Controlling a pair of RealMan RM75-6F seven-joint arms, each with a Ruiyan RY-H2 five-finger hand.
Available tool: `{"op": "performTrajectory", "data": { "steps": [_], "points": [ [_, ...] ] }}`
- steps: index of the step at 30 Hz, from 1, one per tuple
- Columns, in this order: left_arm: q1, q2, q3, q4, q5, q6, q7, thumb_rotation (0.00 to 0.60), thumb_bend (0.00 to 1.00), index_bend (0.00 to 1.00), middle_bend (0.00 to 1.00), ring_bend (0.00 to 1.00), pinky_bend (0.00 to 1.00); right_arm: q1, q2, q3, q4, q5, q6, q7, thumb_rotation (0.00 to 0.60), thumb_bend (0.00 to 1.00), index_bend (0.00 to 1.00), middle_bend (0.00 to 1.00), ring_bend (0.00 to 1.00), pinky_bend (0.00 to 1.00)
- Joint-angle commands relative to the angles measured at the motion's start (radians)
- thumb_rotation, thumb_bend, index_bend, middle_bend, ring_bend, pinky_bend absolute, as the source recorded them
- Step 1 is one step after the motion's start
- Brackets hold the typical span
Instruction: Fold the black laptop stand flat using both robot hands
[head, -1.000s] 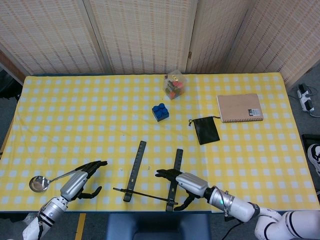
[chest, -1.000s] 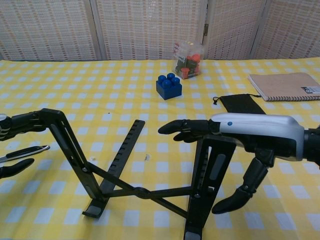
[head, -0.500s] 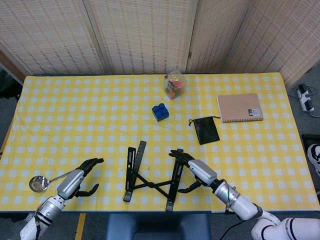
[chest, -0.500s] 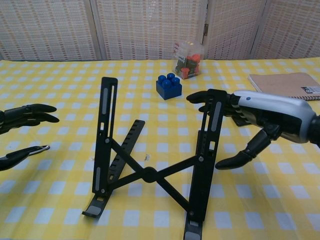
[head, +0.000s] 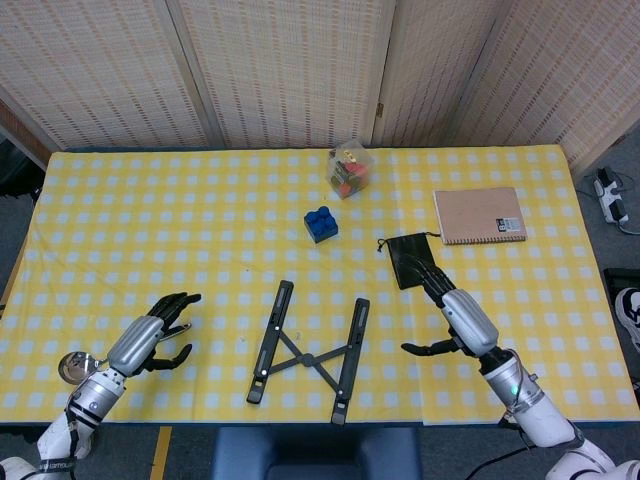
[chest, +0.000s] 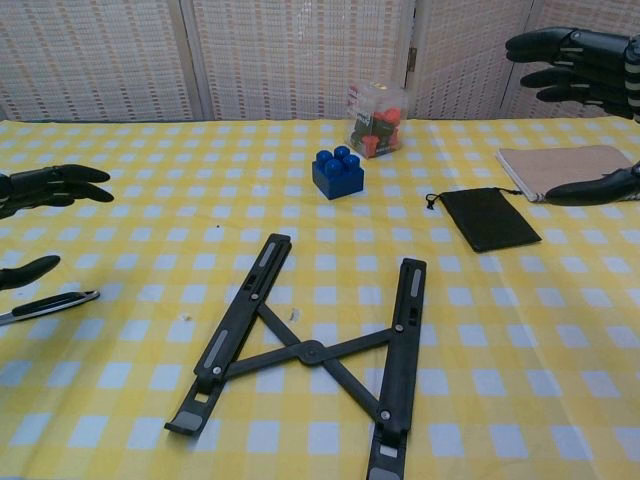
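Laptop stand (head: 305, 353) lies flat near table's (head: 150, 220) front edge, legs splayed in X. Left robot hand (head: 150, 340) and right robot hand (head: 455, 315) spread wide, empty, apart from it. Folding looks done; next, perhaps push legs together.

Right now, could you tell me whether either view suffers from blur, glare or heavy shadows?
Head view: even light, sharp, only thin soft shadows beside the laptop stand. Chest view: also evenly lit without glare; the right hand and left hand are cut off at the frame edges.
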Motion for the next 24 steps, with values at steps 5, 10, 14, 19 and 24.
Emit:
{"op": "performTrajectory", "data": {
  "steps": [5,10,14,19,24],
  "points": [
    [-0.081,-0.014,-0.078,0.036,-0.033,-0.069,0.231,0.600,0.45,0.00,0.14,0.00,0.00,-0.006,0.006,0.007,-0.015,-0.055,-0.034,-0.280,0.600,0.12,0.22,0.39,0.39,0.25],
    [-0.134,-0.073,-0.117,0.083,-0.052,-0.112,0.396,0.600,0.27,0.00,0.13,0.00,0.00,0.015,-0.028,0.015,-0.002,-0.057,-0.091,-0.426,0.600,0.12,0.48,0.67,0.68,0.63],
    [-0.170,-0.123,-0.134,0.129,-0.064,-0.145,0.465,0.600,0.23,0.00,0.10,0.00,0.00,0.033,-0.070,0.026,0.024,-0.033,-0.143,-0.528,0.600,0.12,0.56,0.76,0.77,0.75],
    [-0.191,-0.174,-0.145,0.175,-0.093,-0.169,0.494,0.600,0.23,0.00,0.08,0.00,0.00,0.052,-0.157,0.039,0.104,-0.012,-0.189,-0.677,0.600,0.12,0.63,0.85,0.88,0.87],
    [-0.180,-0.180,-0.134,0.174,-0.093,-0.150,0.477,0.600,0.23,0.00,0.08,0.00,0.00,0.076,-0.258,0.049,0.221,0.026,-0.246,-0.745,0.600,0.12,0.65,0.88,0.91,0.91]
  ]
}}
